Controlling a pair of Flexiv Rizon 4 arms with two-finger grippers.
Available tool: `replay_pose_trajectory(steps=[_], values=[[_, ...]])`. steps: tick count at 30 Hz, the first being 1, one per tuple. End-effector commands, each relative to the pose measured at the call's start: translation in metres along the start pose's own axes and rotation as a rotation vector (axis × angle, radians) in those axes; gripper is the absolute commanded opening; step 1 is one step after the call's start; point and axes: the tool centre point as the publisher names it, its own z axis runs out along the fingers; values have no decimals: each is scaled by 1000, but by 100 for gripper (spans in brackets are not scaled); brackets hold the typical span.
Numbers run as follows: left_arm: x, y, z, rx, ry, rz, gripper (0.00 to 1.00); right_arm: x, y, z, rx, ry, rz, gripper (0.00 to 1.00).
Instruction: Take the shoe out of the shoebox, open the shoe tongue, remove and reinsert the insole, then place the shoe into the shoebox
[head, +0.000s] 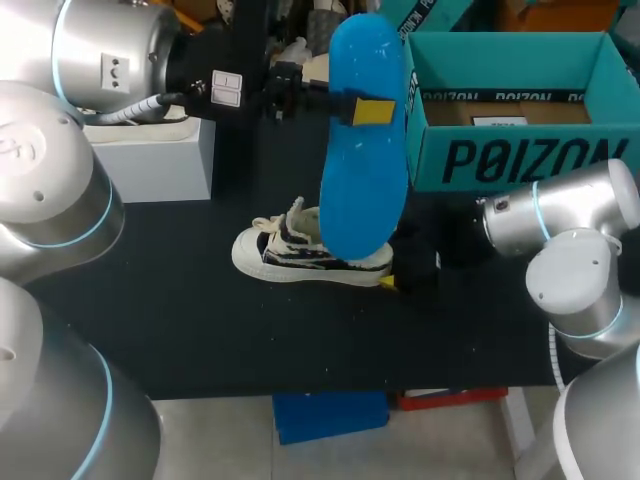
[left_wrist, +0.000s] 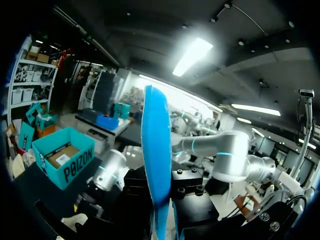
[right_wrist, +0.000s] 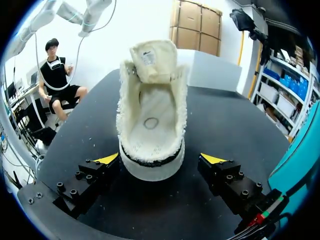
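**Q:** Where was the insole, and what was the state of the left gripper?

**A:** The left gripper was clamped on the blue insole, gripping it on both faces nearer its upper end. The insole hung upright in the air above the black table. In the head view its lower end overlapped the shoe. In the left wrist view the insole appeared edge-on. It rose straight out from between the two black fingers, which pressed on it from either side.

**Q:** How did the shoe lie relative to the right gripper?

**A:** The shoe stood on its sole on the table, outside the open teal shoebox and near it. The right gripper was spread wide and held nothing. The shoe had its heel between the two yellow fingertips and its toe pointed away from them. One tip was just beside the heel, and whether it touched could not be told. The other tip stood clearly apart, with bare table between it and the shoe. The tongue was raised, leaving the inside of the shoe open to view.

**Q:** What else was on the table?

**A:** A white box stood at the far left, well apart from the shoe.
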Motion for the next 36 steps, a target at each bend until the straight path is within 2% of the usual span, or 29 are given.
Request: replay_pose_trajectory(steps=[1, 10, 12, 18, 21, 32, 36], values=[[0, 0, 1, -3, -4, -2, 0, 1, 0, -4, 29, 2, 2, 100], [0, 0, 1, -3, -4, -2, 0, -3, 14, -35, 275, -23, 21, 100], [0, 0, 1, -3, -4, -2, 0, -6, 17, -39, 361, -33, 23, 100], [0, 0, 1, -3, -4, -2, 0, -14, 38, -36, 632, -42, -10, 100], [0, 0, 1, -3, -4, -2, 0, -17, 50, -29, 712, -39, -30, 100], [0, 0, 1, -3, -4, -2, 0, -38, 82, 6, 910, -16, -85, 100], [0, 0, 1, -3, -4, -2, 0, -42, 89, 20, 921, 3, -83, 100]])
